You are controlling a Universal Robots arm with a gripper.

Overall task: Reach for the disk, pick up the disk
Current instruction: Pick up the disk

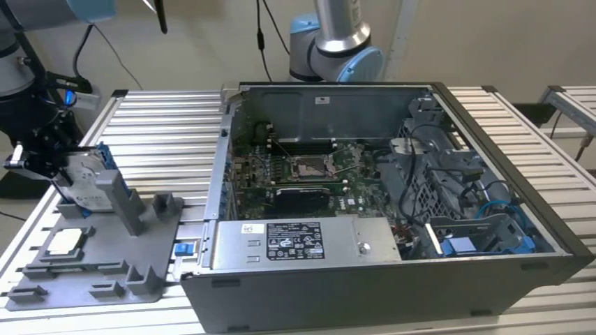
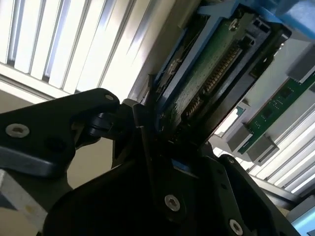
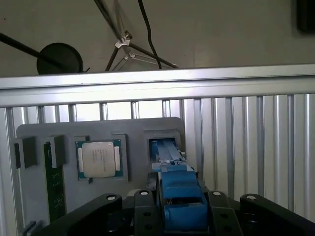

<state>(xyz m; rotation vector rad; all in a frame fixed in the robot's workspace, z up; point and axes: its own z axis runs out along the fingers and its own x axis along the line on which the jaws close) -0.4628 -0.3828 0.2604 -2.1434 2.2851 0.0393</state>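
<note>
Slatted aluminium makes up the tabletop (image 1: 158,118), with an open computer case (image 1: 373,293) across its middle and a grey tray (image 1: 93,279) at the near corner on the exterior view's left.

The tool (image 1: 58,174) hangs over that tray's far end, clamped on the disk (image 1: 86,174). In the first wrist view its black fingers (image 3: 143,212) sit tight against either side of the disk's blue rail (image 3: 182,196), with no gap showing. Gripping it by the broad faces suits a flat drive that stands on edge, since the lower end is left free to slide past the holder's walls. In the second wrist view the disk's green circuit side (image 2: 211,64) runs away from the jaws, so the hold is near one end.

The disk stands roughly upright, slightly tilted, just behind the tray's grey posts (image 1: 123,206). I cannot tell whether its lower edge is clear of them. By my reading the reach is done and the grasp is made.

Beyond the disk, the first wrist view looks onto a rectangular slot (image 3: 165,147) in the tray, in line with the rail. A square chip (image 3: 98,158) lies in its own recess beside the slot, well apart from the tool.
</note>
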